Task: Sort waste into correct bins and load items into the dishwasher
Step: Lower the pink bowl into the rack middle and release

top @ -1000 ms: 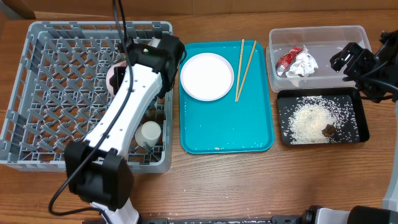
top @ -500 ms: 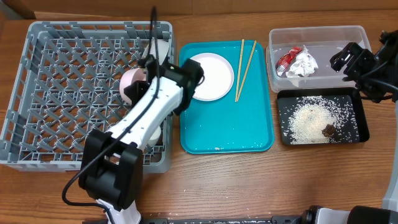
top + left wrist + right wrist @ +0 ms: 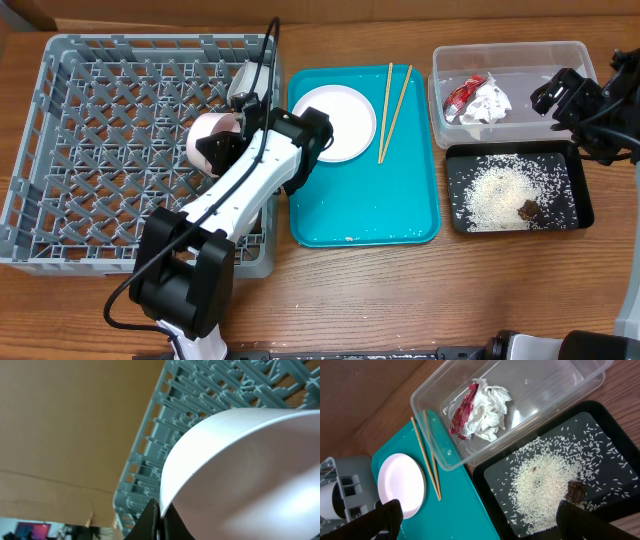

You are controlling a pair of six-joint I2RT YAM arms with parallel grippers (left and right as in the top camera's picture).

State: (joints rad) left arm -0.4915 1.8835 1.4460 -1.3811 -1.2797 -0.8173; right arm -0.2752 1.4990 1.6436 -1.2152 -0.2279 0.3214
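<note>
My left gripper (image 3: 161, 515) is shut on the rim of a white bowl (image 3: 250, 470). It holds the bowl on edge over the right side of the grey dish rack (image 3: 100, 120); overhead, the bowl (image 3: 212, 140) shows beside the gripper (image 3: 232, 148). A white plate (image 3: 333, 122) and chopsticks (image 3: 393, 97) lie on the teal tray (image 3: 370, 215). My right gripper (image 3: 560, 92) is open and empty, beside the clear tub (image 3: 510, 48) that holds the wrapper (image 3: 477, 100). The black tray (image 3: 583, 200) holds rice (image 3: 497, 192) and a brown lump (image 3: 527, 209).
Another white dish (image 3: 243, 85) stands in the rack behind the held bowl. A white cup (image 3: 327, 500) shows in the rack in the right wrist view. Bare wooden table (image 3: 420, 290) lies in front of the trays.
My left arm has swung right over the rack, carrying the bowl a little right and toward the front. The right arm has not moved.
</note>
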